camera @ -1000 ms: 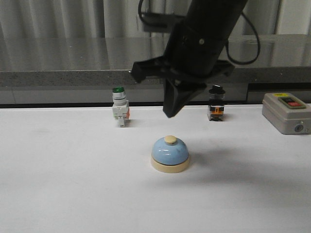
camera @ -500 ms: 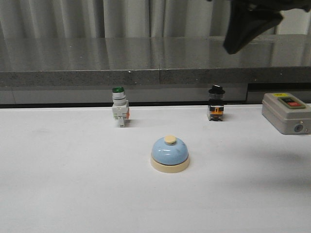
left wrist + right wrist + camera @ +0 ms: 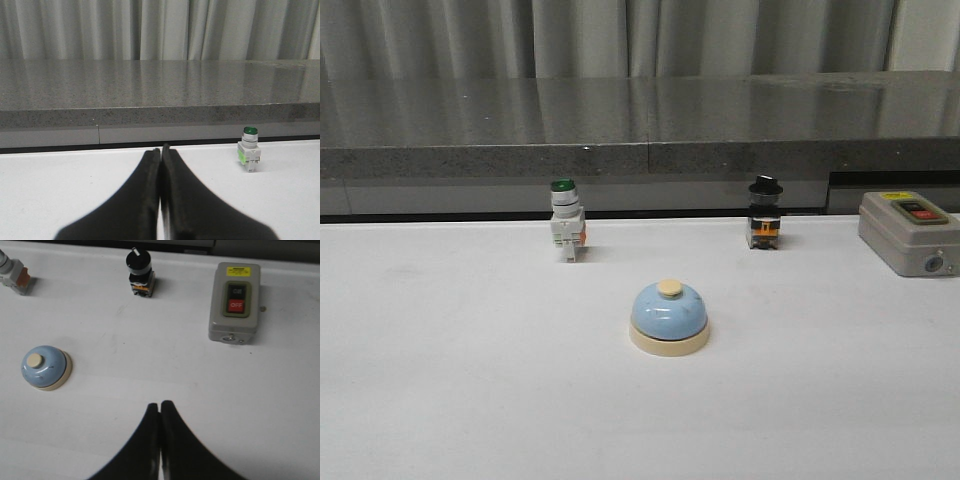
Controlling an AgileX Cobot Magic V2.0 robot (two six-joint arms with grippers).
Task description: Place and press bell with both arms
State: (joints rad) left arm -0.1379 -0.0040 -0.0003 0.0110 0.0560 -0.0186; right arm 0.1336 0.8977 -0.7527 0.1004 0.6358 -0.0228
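Observation:
The light-blue bell with its cream base and cream button stands upright on the white table, near the middle in the front view. No arm shows in the front view. From the right wrist the bell lies well apart from my right gripper, which is shut and empty, high above the table. My left gripper is shut too, with nothing between its fingers, high over the table; the bell does not show in the left wrist view.
A green-capped white pushbutton switch stands behind the bell to the left, a black knob switch to the right. A grey box with a red button sits at the right edge. A dark stone ledge runs behind the table.
The black arm that hung over the bell has risen up and to the right, and has now left the front view. The bell has not moved.

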